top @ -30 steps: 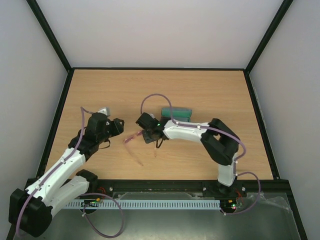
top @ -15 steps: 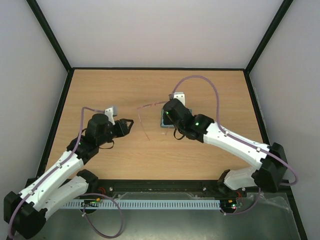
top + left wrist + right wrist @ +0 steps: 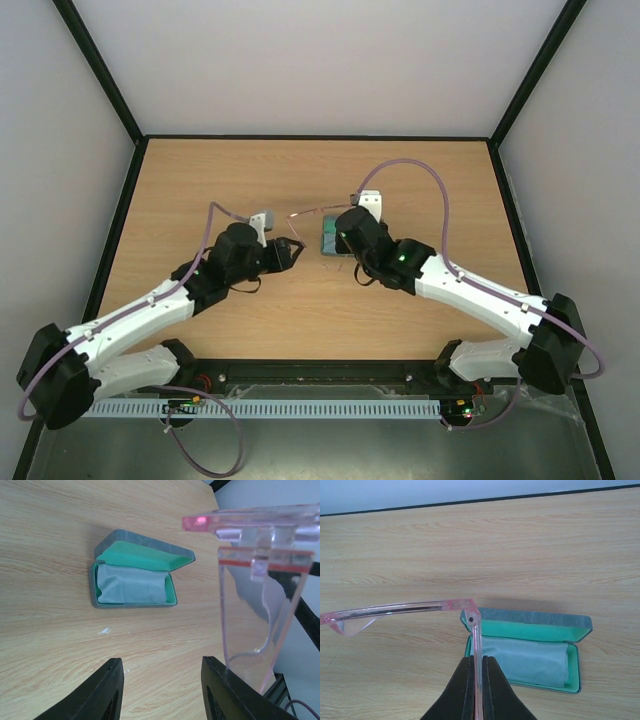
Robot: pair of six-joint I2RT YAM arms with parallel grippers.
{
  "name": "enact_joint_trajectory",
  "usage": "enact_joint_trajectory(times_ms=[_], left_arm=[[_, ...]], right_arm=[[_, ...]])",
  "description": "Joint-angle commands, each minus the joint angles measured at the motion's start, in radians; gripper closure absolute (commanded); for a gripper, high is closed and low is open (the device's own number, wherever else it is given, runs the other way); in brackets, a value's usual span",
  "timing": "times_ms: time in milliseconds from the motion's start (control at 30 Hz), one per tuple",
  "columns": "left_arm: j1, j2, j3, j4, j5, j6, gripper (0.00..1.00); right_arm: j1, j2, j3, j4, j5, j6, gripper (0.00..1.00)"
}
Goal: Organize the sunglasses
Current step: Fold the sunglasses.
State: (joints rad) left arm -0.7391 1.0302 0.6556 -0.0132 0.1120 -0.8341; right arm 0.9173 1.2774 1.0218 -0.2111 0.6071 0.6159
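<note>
The sunglasses (image 3: 420, 607) have a thin pink translucent frame. My right gripper (image 3: 476, 659) is shut on one slender arm and holds them in the air above the open grey-blue case (image 3: 535, 617). The case has a green lining and a light blue cloth (image 3: 527, 660) folded inside. From above, the sunglasses (image 3: 318, 211) hang just left of my right gripper (image 3: 342, 220), which hides most of the case (image 3: 329, 242). My left gripper (image 3: 162, 680) is open and empty. A lens of the sunglasses (image 3: 255, 605) stands right by its right finger (image 3: 225, 690). The case (image 3: 135, 577) lies beyond.
A black rail (image 3: 120, 230) frames the wooden table (image 3: 200, 190) on all sides, with white walls behind it. Both arms meet near the table's middle, the left gripper (image 3: 295, 250) just left of the case.
My right arm lifted the sunglasses off the table and carried them back over the case. My left gripper swung right toward them, up to the hanging lens.
</note>
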Motion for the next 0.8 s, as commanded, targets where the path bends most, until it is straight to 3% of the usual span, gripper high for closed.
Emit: enact_joint_trajectory(times_ms=[0, 433, 767], left_arm=[[-0.013, 0.069, 0.068, 0.093, -0.036, -0.017, 0.54], [-0.013, 0.252, 0.191, 0.144, -0.066, -0.027, 0.54], [-0.029, 0.281, 0.154, 0.284, -0.041, -0.119, 0.53]], right_arm=[[0.004, -0.036, -0.03, 0.028, 0.012, 0.016, 0.99], [0.009, -0.085, -0.079, 0.025, -0.008, 0.041, 0.99], [0.011, -0.084, -0.084, 0.031, -0.006, 0.043, 0.99]])
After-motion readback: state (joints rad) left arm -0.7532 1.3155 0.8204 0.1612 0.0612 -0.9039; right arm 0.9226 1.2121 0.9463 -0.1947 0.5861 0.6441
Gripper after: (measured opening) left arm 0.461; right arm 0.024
